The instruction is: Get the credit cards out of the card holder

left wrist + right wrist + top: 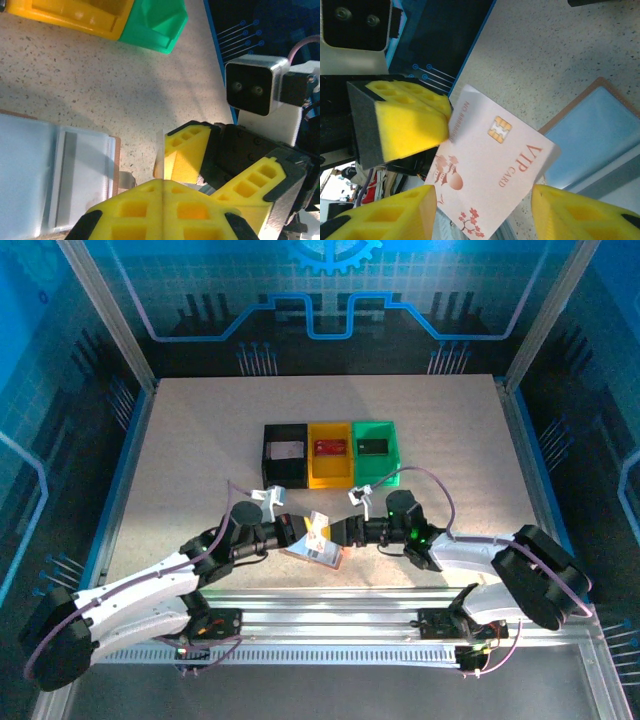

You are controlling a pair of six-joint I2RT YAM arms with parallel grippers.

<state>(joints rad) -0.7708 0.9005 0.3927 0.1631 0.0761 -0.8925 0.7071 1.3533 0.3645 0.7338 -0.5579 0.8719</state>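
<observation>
VIP card [495, 165] over the card holder [75, 170].
Left gripper [163, 200] clamped it edge-on to its camera; right gripper [485, 210], jaws apart, saw the printed face.

white-shelled arms [130, 595], black joints, lilac cables [428, 471], yellow honeycomb fingers [185, 155] backed in black, silver wrist camera [252, 90]

Card holder [322, 558] partly hidden under left pincer [303, 536] and right pincer [337, 532]; cut by frame edges in both wrist views. VIP card [495, 165]: one corner behind right pincer's finger [405, 120], bottom corner cropped, small print blurred. Credit cards [329, 447] inside black bin [285, 476], yellow bin [331, 476], green bin [376, 472] too small to read.
</observation>
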